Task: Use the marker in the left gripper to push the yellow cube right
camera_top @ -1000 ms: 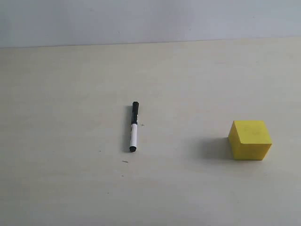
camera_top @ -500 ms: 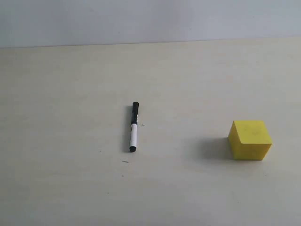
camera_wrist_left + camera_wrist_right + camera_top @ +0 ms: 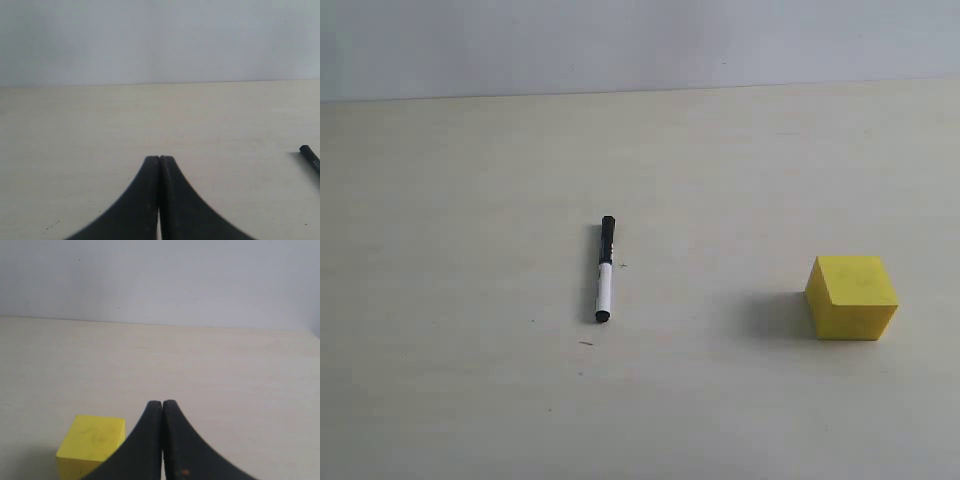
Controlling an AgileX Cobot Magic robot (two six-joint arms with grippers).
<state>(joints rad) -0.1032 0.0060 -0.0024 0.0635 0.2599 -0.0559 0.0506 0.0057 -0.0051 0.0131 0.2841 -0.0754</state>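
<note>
The marker (image 3: 605,269) lies loose on the table near the middle, black cap toward the back; only its cap end (image 3: 311,157) shows in the left wrist view. Far to its right sits the yellow cube (image 3: 852,296), seen also as the yellow cube (image 3: 92,442) in the right wrist view. My left gripper (image 3: 159,159) is shut with nothing between its fingers, well apart from the marker. My right gripper (image 3: 162,403) is shut too, empty, with the cube beside it. Neither arm appears in the exterior view.
The pale table (image 3: 470,200) runs back to a grey-white wall (image 3: 620,40). A few small dark specks mark the surface near the marker.
</note>
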